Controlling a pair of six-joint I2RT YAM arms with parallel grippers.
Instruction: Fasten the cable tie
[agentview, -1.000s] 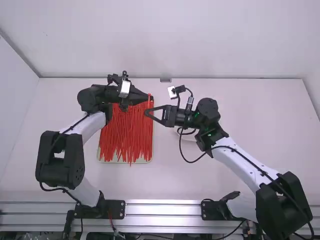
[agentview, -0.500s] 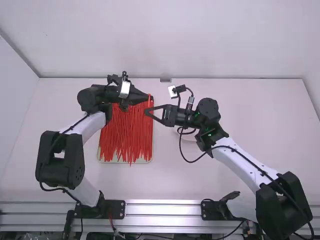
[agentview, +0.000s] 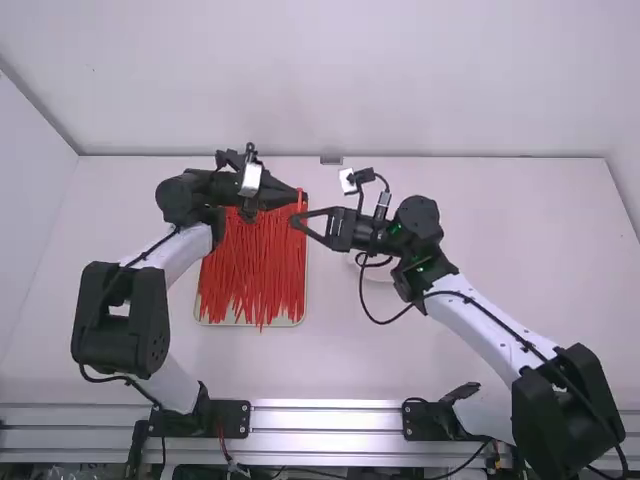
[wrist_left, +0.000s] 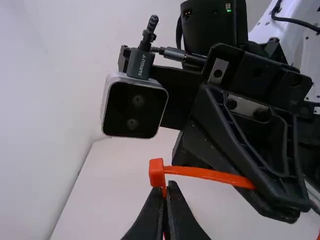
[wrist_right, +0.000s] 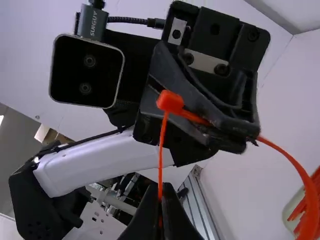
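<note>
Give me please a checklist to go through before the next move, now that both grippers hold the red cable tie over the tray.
1. The left gripper is shut on the cable tie, close beside its head: ok.
2. The right gripper is shut on the strap of the same tie: ok.
3. The head sits in plain sight between the two grippers, not covered: ok.
4. The tail is passed through the head: cannot tell.
5. The held tie is free of the pile of ties on the tray: cannot tell; its loose part curves toward the pile.
</note>
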